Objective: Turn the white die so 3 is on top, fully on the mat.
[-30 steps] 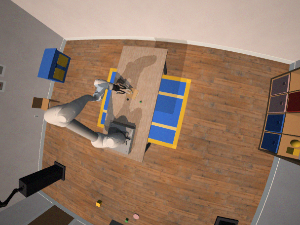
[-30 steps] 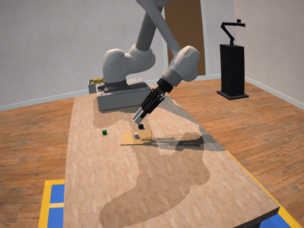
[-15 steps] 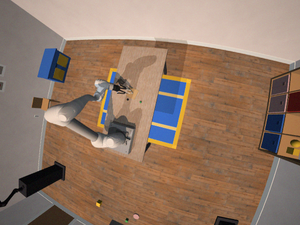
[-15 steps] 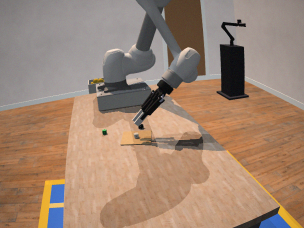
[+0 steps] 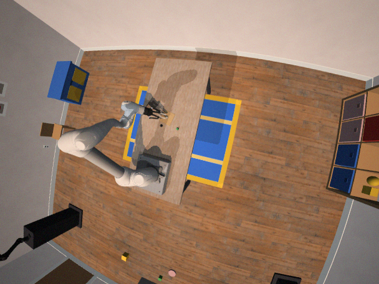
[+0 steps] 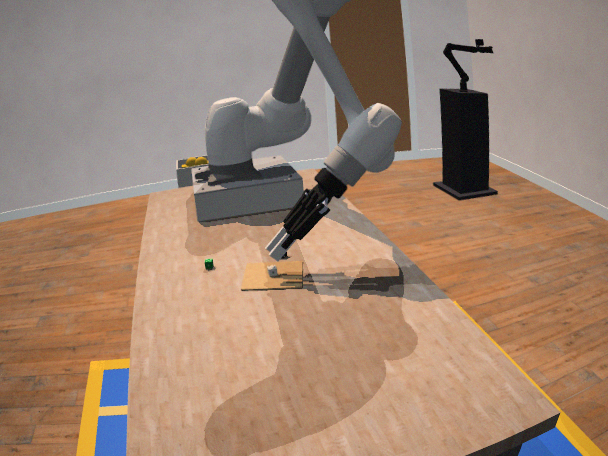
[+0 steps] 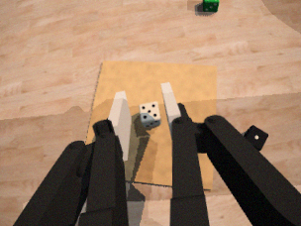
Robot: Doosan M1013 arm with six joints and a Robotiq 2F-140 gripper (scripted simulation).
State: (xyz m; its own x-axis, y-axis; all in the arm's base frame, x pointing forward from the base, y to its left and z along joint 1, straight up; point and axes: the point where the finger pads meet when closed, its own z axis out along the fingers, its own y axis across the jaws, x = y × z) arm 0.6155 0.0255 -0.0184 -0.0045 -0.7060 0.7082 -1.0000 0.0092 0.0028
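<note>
Two fingers of the gripper (image 7: 145, 116) stood partly spread, holding nothing, straddling the white die (image 7: 150, 115) on the mat (image 7: 193, 84). Best approach, I judged: descend centred, pinch opposite faces squarely, then tip one quarter-turn.

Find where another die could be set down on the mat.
Free: the mat's far strip, between the white die and the edge facing the green die. Crowded: around the white die, flanked by fingers of the open gripper, and the side edge by the black die.
</note>
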